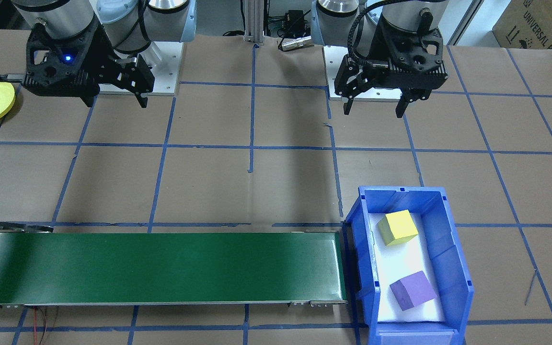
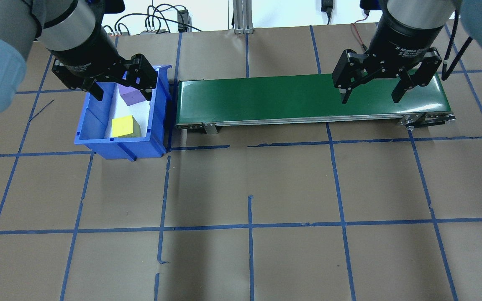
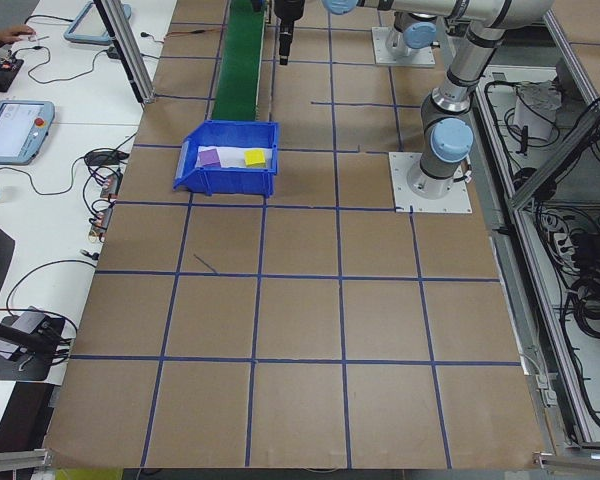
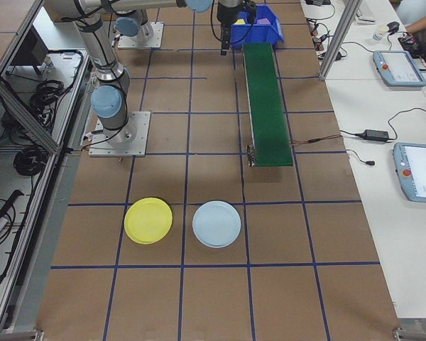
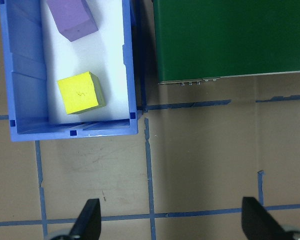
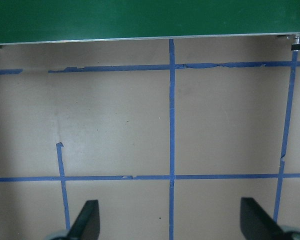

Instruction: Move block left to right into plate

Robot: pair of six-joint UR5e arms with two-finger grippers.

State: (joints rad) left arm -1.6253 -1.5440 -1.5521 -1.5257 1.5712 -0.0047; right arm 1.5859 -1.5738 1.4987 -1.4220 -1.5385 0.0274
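Belt: I see the green conveyor belt [image 1: 161, 268] lying flat, one end just beside the bin.
Bin: blue bin [image 1: 453, 268] with a white floor; it holds two blocks, apart from each other.
Plate: yellow plate [image 4: 148, 220] on the table beyond the belt's far end, well apart from the bin; a pale blue plate [image 4: 216, 224] sits just beside it.
Left gripper [image 1: 375, 108]: fingers apart, holding nothing, raised over bare table near the bin.
Right gripper [image 2: 370, 95]: fingers apart, holding nothing.
Yellow block [image 1: 398, 227]: in the bin's robot-side half.
Purple block [image 1: 412, 290]: in the bin's other half.
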